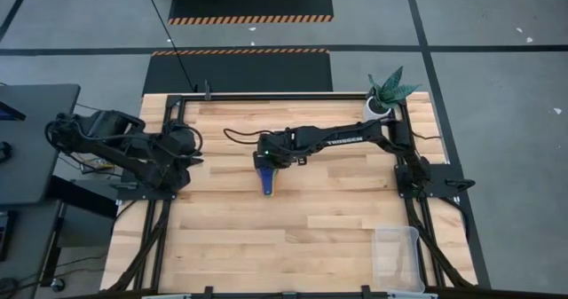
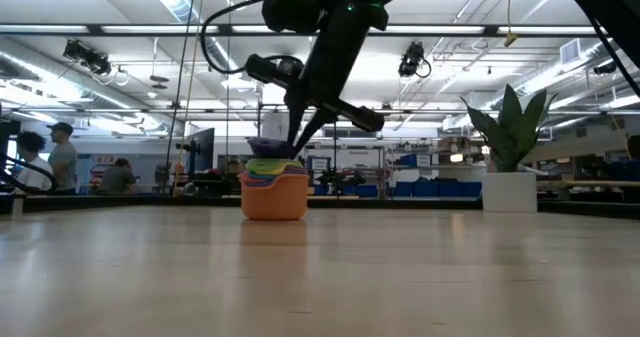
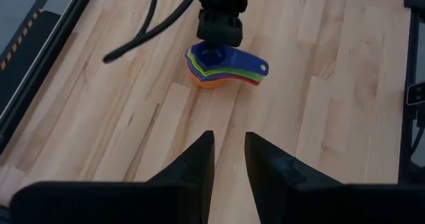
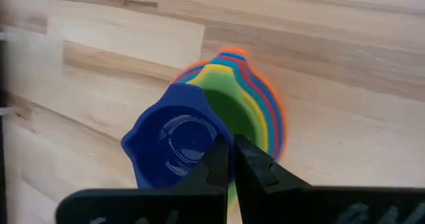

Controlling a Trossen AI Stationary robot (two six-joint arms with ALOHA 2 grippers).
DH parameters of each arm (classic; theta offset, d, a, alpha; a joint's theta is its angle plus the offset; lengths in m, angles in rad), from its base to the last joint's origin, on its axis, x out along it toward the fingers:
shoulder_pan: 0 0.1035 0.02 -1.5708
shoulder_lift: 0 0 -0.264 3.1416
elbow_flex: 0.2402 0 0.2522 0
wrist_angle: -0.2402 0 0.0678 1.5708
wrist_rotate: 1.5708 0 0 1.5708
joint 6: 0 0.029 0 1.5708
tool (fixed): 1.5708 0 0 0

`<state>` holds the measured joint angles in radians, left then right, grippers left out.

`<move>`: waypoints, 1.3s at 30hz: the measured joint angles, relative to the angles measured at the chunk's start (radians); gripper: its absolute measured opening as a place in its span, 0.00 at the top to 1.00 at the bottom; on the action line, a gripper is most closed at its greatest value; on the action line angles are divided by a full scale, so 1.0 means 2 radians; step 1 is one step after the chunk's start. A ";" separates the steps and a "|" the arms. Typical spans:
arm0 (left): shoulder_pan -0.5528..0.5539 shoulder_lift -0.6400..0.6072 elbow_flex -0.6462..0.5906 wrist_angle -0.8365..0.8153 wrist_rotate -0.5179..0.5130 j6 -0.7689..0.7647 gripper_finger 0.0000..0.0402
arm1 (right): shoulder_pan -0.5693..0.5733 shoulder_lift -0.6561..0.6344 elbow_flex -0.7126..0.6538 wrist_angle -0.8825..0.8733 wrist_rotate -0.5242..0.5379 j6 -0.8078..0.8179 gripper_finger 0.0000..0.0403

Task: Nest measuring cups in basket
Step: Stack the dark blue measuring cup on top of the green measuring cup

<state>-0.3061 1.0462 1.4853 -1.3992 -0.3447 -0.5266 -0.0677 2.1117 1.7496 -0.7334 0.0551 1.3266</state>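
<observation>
Right gripper (image 4: 229,159) clenched on the stacked measuring cups (image 1: 266,177) mid-table — handles trail toward your basket (image 1: 397,256), well off at the near right corner. Left gripper (image 3: 229,151) released, idle, farther away.

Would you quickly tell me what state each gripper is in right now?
Left gripper: open, empty, waiting at the table's left edge.
Right gripper: shut at the measuring cups stack; grip unclear.

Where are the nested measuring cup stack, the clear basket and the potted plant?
nested measuring cup stack (image 2: 274,195), low view, on the orange outer cup's wall.
clear basket (image 1: 397,235), high view, on its far rim.
potted plant (image 2: 510,190), low view, on the white pot's front.
</observation>
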 joint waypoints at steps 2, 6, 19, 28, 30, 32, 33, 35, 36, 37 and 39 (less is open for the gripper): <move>0.000 0.000 0.000 -0.002 0.000 0.000 0.77 | -0.001 0.000 0.000 0.000 -0.001 0.000 0.97; 0.000 0.000 0.000 -0.004 0.000 0.000 0.77 | -0.001 0.000 0.000 -0.019 -0.001 -0.007 0.97; 0.000 0.000 0.000 -0.019 0.000 0.000 0.77 | -0.004 0.000 0.000 -0.018 -0.011 -0.078 0.82; 0.000 0.000 0.000 -0.029 0.000 0.000 0.77 | -0.014 0.000 0.000 0.034 -0.061 -0.103 0.80; 0.000 0.000 0.000 -0.029 0.000 -0.001 0.77 | -0.016 0.000 0.000 0.029 -0.068 -0.103 0.80; 0.000 0.000 0.000 -0.030 0.000 -0.001 0.77 | -0.017 0.000 0.000 0.021 -0.064 -0.102 0.81; 0.000 0.000 0.000 -0.032 0.000 -0.001 0.77 | -0.017 0.000 0.000 0.018 -0.062 -0.102 0.81; 0.000 0.000 0.000 -0.035 0.000 -0.002 0.77 | -0.017 0.000 0.000 0.013 -0.056 -0.102 0.82; 0.000 0.000 0.000 -0.036 0.000 -0.002 0.77 | -0.017 0.000 0.000 0.013 -0.054 -0.103 0.83; 0.000 0.000 0.000 -0.036 0.000 -0.001 0.77 | -0.017 0.000 0.000 0.014 -0.054 -0.103 0.84; 0.000 0.000 0.000 -0.036 0.000 -0.001 0.77 | -0.017 0.000 0.000 0.013 -0.055 -0.109 0.86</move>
<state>-0.3060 1.0462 1.4853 -1.4719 -0.3444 -0.5293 -0.1017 2.1109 1.7500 -0.7067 -0.0541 1.1092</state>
